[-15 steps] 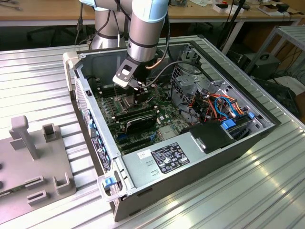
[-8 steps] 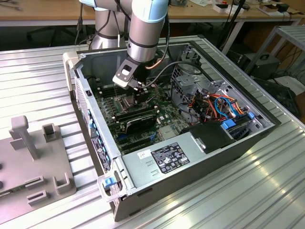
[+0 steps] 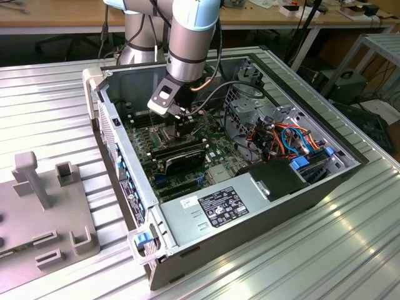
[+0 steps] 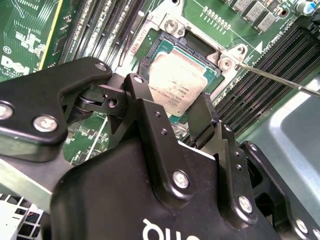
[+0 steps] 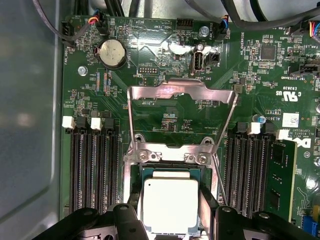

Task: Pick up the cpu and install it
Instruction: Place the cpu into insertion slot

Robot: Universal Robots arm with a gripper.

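Observation:
The cpu (image 5: pixel 170 204) is a flat square chip with a dull pale-grey top (image 4: pixel 176 82). It lies level in the motherboard's square socket (image 5: pixel 168 156), inside the open computer case (image 3: pixel 125 181). My gripper (image 5: pixel 170 214) reaches down over it, one black finger (image 5: pixel 134 212) along one edge and the other finger (image 5: pixel 209 210) along the opposite edge, both seeming to touch the chip. In the second wrist view the gripper (image 4: pixel 175 92) straddles the chip the same way. The exterior view shows the gripper (image 3: pixel 182 128) low over the board.
The hinged metal socket frame (image 5: pixel 182 90) stands folded back from the socket. Black memory slots (image 5: pixel 92 170) flank it and a memory stick (image 5: pixel 280 180) sits in one slot. Cables (image 3: pixel 281 134) and the power supply (image 3: pixel 219 206) fill the case. A grey fixture (image 3: pixel 44 212) lies on the table.

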